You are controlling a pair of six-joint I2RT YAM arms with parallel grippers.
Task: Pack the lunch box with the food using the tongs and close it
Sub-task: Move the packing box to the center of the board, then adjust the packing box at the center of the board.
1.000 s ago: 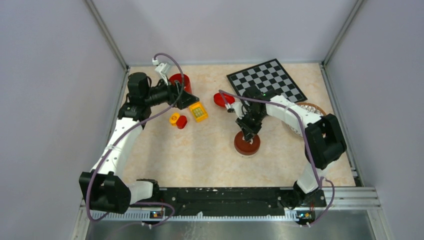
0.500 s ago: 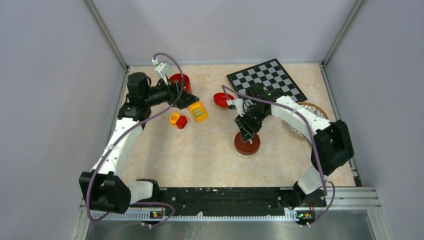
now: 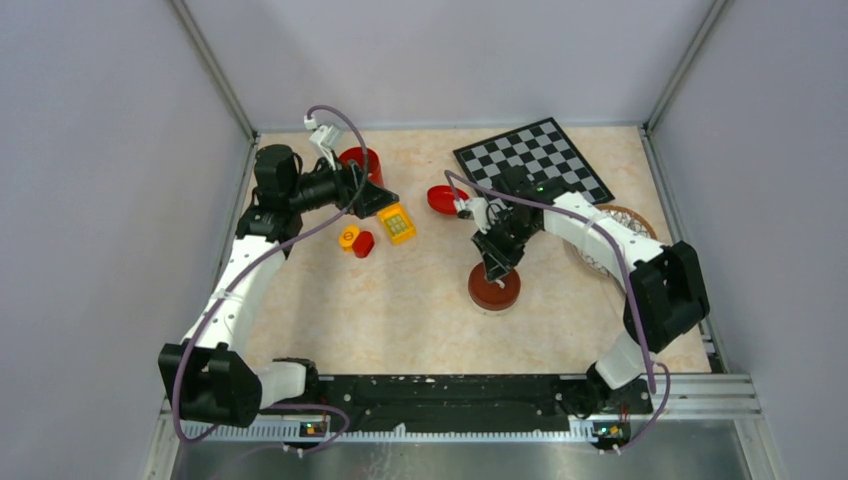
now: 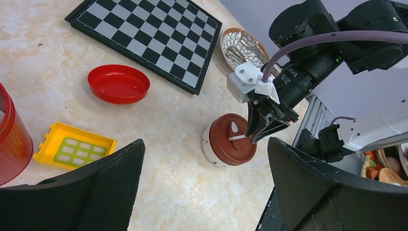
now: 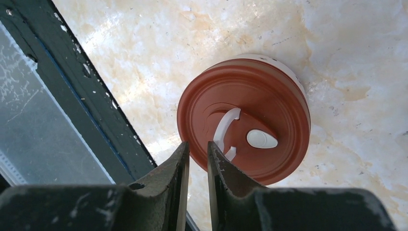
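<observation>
The lunch box stands mid-table with a red-brown lid shut on it; a white handle lies across the lid. My right gripper hangs just above the lid's near edge, also seen as the right gripper in the left wrist view. From the right wrist, the right gripper keeps only a narrow slit between its fingers, with nothing in it. My left gripper is wide open and empty at the back left, beside the red cup. Some food shows at the lower right edge of the left wrist view.
A chessboard lies at the back right, with a red bowl beside it. The patterned plate sits partly under the right arm. A red cup, a yellow block and small toy blocks are near the left gripper.
The right gripper has lifted slightly off the lid and its elbow has swung right; its jaws spread, then narrowed again. The left arm has not moved.
</observation>
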